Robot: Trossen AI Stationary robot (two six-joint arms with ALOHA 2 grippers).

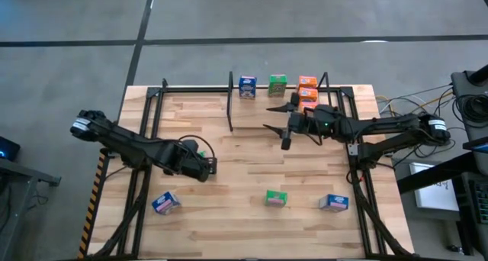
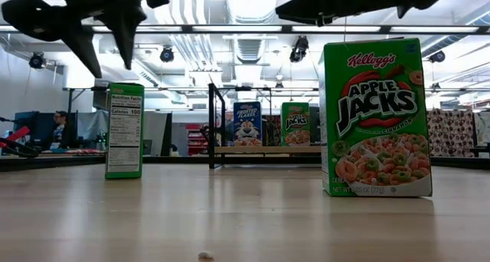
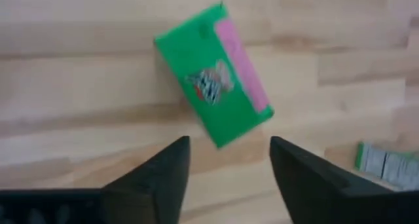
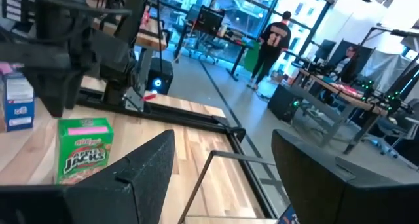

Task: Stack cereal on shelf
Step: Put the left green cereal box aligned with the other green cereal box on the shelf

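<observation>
My left gripper (image 1: pixel 203 162) hangs open, pointing down, just above a green cereal box (image 3: pixel 213 73) that stands upright on its bottom on the table's left half (image 2: pixel 125 129). The fingers (image 2: pixel 86 51) stay clear of the box top. My right gripper (image 1: pixel 276 117) is open and level in front of the shelf (image 2: pixel 264 149), holding nothing. On the shelf at the far edge stand a blue box (image 1: pixel 246 86), a green box (image 1: pixel 277 85) and orange boxes (image 1: pixel 307 87).
Near the front edge stand a blue box (image 1: pixel 165 203), a green Apple Jacks box (image 1: pixel 275 198) and another blue box (image 1: pixel 333 203). Black side frames (image 1: pixel 145 131) run along both table sides. People stand in the room beyond (image 4: pixel 275 40).
</observation>
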